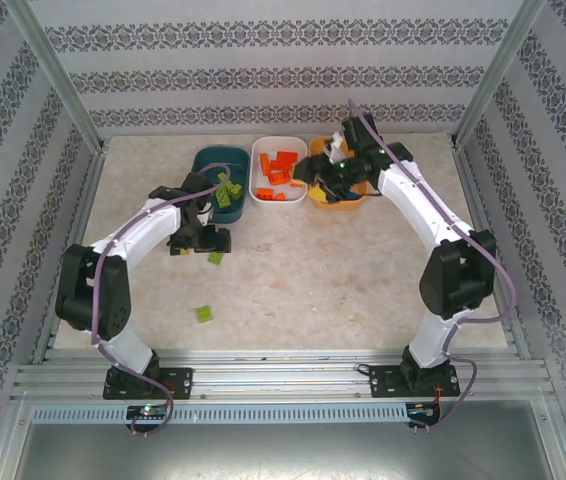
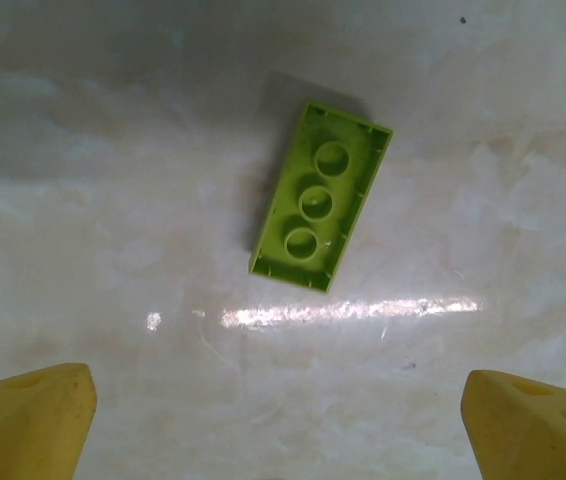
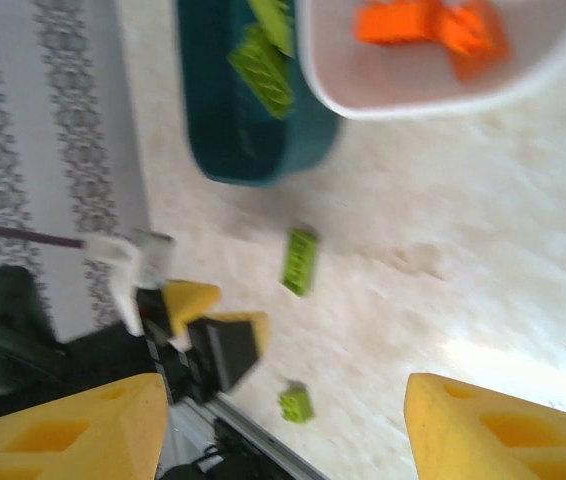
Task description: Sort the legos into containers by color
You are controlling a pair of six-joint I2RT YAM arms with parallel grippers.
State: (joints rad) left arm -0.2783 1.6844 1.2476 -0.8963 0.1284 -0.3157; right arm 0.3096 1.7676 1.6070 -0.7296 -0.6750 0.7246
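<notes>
- Nearest the arm bases, a small green lego (image 1: 204, 314) lies alone on the pale tabletop (image 1: 313, 270), on the left side.
- A bit farther back lies a long green lego (image 2: 320, 197). It is upside down, with its hollow side and three round rings facing up.
- The left gripper (image 2: 283, 428) is just beside this long lego, pointing down at it. Its yellow fingers (image 2: 28, 420) are spread wide open. Nothing is between them. The lego is a little ahead of the tips and they do not touch it.
- At the far side of the tabletop, three bins stand in a row, close together.
- The dark teal bin (image 1: 203, 160) is on the left. It has green legos (image 1: 228, 195) in it.
- The white bin (image 1: 279, 141) is in the middle. It has orange legos (image 1: 281, 172) in it.
- The orange bin (image 1: 348, 203) is on the right. The right arm covers most of it, so I cannot tell what is inside.
- The right gripper (image 3: 283, 430) is above the orange bin. It is open and holds nothing.
</notes>
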